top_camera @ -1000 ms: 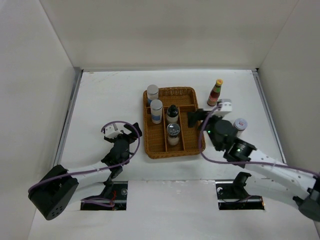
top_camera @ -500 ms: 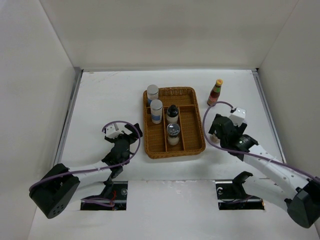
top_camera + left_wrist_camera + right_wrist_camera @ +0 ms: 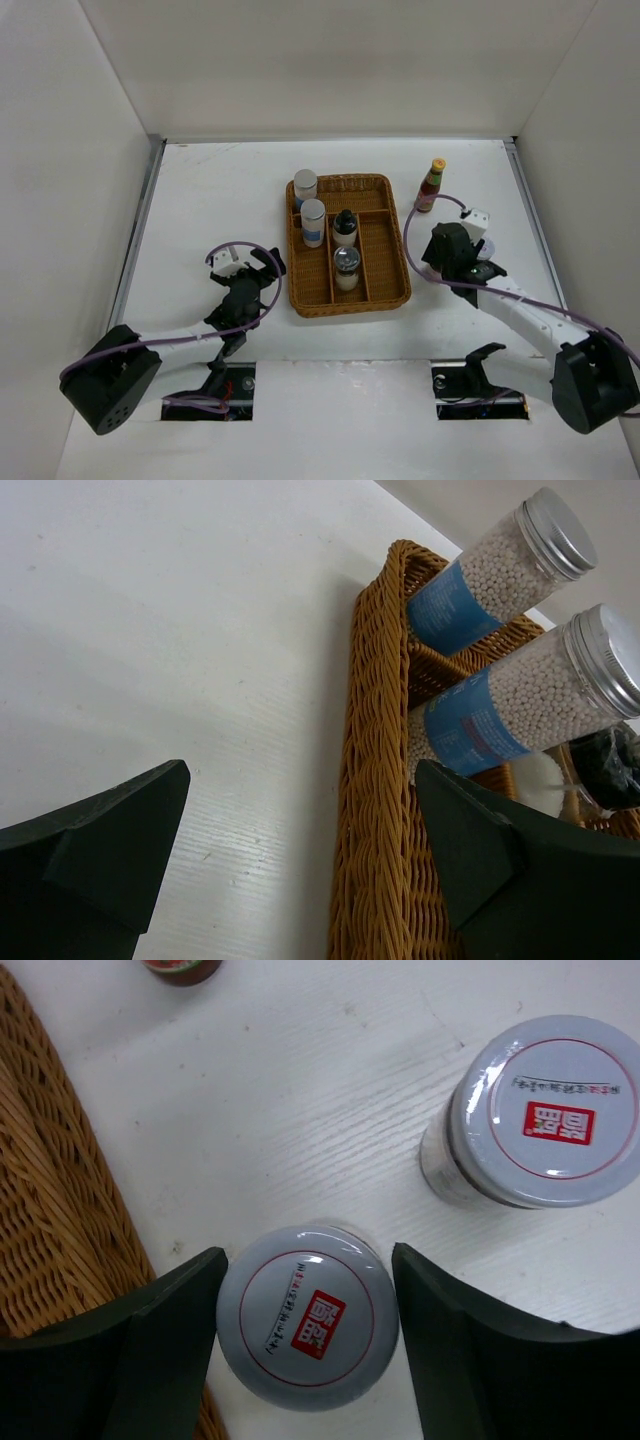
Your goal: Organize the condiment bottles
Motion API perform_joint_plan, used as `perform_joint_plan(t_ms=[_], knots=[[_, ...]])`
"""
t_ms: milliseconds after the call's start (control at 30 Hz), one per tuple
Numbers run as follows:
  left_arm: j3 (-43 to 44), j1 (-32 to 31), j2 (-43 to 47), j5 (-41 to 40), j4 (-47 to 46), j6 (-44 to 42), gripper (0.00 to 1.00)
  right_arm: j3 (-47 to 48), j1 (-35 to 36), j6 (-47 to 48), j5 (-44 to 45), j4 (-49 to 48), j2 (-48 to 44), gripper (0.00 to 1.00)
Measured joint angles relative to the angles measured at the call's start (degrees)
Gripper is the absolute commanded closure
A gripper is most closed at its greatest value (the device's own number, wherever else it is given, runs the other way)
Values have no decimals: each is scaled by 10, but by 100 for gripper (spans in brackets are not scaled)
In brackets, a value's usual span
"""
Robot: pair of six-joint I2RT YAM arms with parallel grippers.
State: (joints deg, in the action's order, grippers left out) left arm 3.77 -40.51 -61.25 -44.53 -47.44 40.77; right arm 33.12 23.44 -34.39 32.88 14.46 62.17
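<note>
Currently: 2 red-white-lidded jars are standing on the table (image 3: 300, 1080) just beside the wicker tray (image 3: 50, 1180). Each is probably light, rigid and smooth-sided, best taken across the lid. The right gripper (image 3: 308, 1260) is bracketing one, though I cannot tell if it is clamped. The left gripper (image 3: 300, 810) is hanging spread and empty.

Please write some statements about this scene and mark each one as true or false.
1. The slim red bottle stands inside the wicker tray. False: it stands on the table, beyond the tray's far right corner.
2. The black-capped bottle stands in the tray. True.
3. The left fingers are holding something. False: they are open and empty, beside the tray.
4. The right fingers stand on either side of a white-lidded jar. True.
</note>
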Motion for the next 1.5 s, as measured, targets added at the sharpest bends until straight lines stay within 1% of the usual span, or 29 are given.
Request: perform_joint_plan(t_ms=[33,100,133,200,300,400,467,600,733,967,1133,1300,1433,1500], knots=[[0,0,-1,0,1,0,0,0,-2,3,-3,-10,7,44],[0,0,-1,0,0,0,0,0,-2,10,-4,-21,11,51],[0,0,-1,0,0,0,0,0,-1,13,-3,-21,10,53],[0,0,-3,0,0,0,0,0,2,20,-2,-11,-2,54],[1,0,-5,2,0,0,0,10,12,39,9,20,-35,53],[2,0,-9,2,0,1,0,58,20,64,17,40,-53,52],[3,0,-16,2,0,2,0,103,22,77,14,30,-40,53],[3,0,-15,4,0,2,0,181,26,96,-17,-48,39,52],[4,0,-21,5,0,2,0,255,29,121,-59,-118,160,52],[5,0,-32,7,0,2,0,396,29,156,-114,-152,349,53],[5,0,-31,7,0,2,0,447,29,167,-132,-165,420,52],[5,0,-31,7,0,2,0,462,31,170,-138,-170,471,49],[5,0,-31,7,0,2,0,464,37,175,-139,-178,506,41],[5,0,-32,7,0,2,0,472,41,177,-137,-179,507,35]])
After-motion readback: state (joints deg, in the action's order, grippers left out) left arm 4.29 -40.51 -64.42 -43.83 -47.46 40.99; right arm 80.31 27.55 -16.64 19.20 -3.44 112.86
